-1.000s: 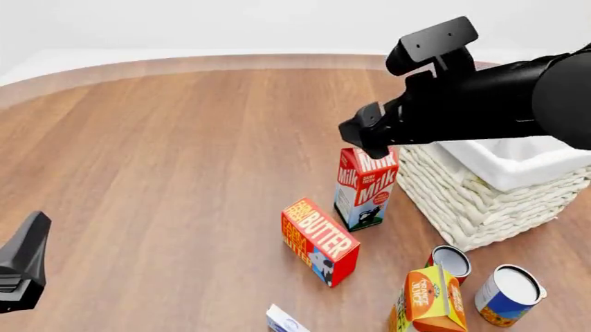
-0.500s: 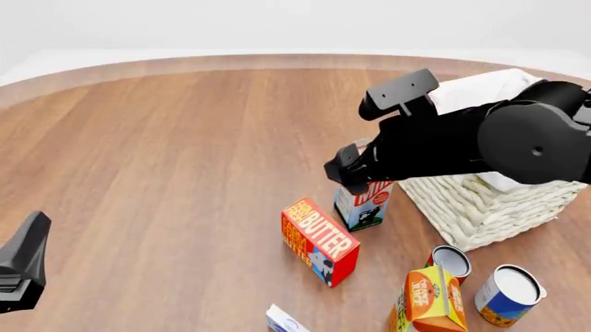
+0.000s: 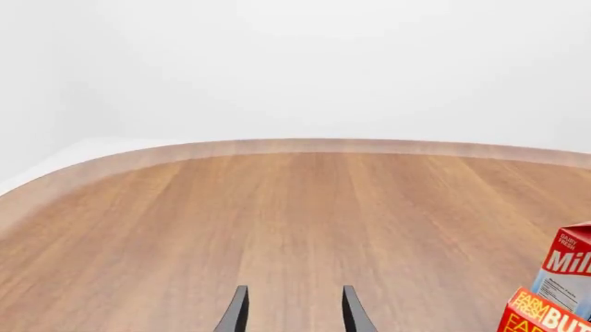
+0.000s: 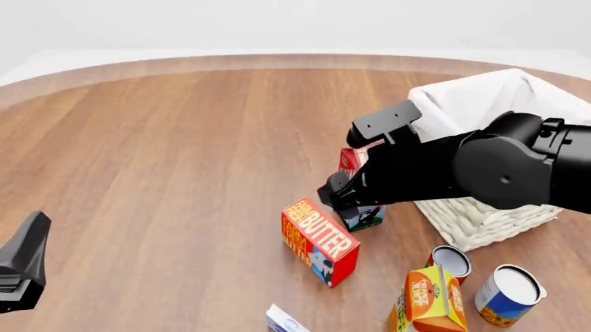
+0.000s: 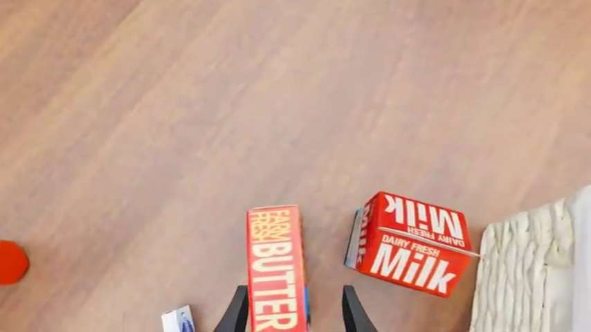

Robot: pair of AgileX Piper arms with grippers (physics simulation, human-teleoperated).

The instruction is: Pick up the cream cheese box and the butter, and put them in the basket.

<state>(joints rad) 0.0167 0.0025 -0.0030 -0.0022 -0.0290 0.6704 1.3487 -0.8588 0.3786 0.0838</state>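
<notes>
The right gripper hangs above the butter, fingers parted and holding nothing; in the right wrist view the box's long top face runs up between the two fingertips. The butter lies on the surface, just beside the milk carton, which stands between it and the basket. To grasp it well, I judge the descent should be straight down, the fingers straddling the narrow width of the box near its middle, with the finger on the milk side kept clear of the carton so it is not tipped. The cream cheese box sits at the near edge of the front view, only partly seen. The left gripper is open and empty over bare wood, well apart from everything.
</notes>
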